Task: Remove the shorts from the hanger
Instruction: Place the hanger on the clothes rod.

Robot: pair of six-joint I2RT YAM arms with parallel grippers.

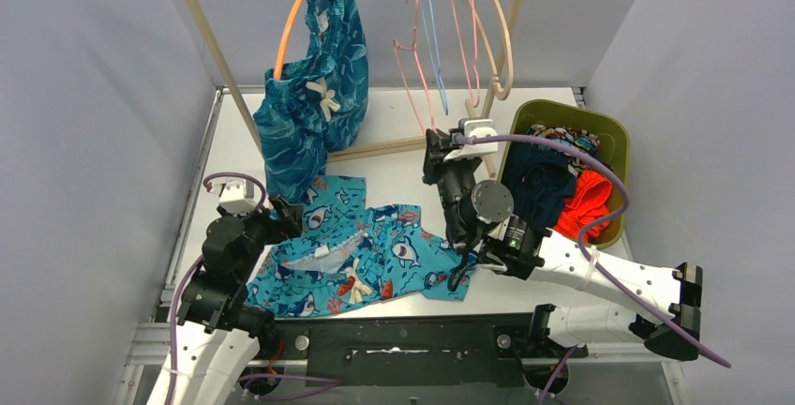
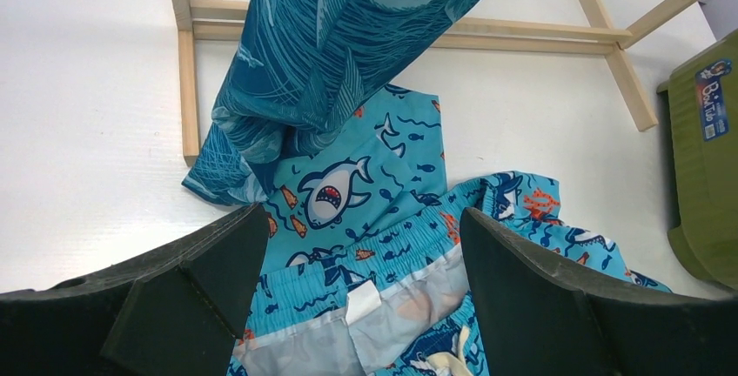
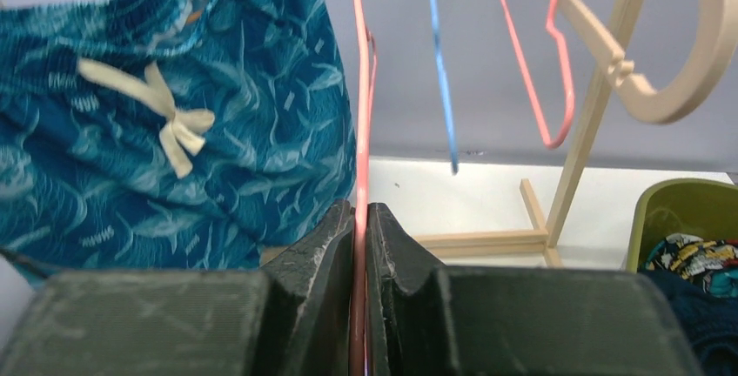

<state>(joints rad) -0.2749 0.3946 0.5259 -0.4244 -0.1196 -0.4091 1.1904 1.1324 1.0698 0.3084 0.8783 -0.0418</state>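
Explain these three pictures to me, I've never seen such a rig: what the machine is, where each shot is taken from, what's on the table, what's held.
These are two robot arms bolted at the table's near edge, each ending in a two-finger gripper. The wide picture comes from a fixed camera above and behind them; the other two come from cameras on the wrists, looking past each arm's own fingers. On the table lie turquoise shark-print shorts. Behind stands a wooden rack, where teal leaf-print shorts hang on an orange hanger beside empty hangers. A green bin on the right holds more clothes. The left gripper is open above the shark-print shorts, holding nothing. The right gripper is shut on a pink hanger.
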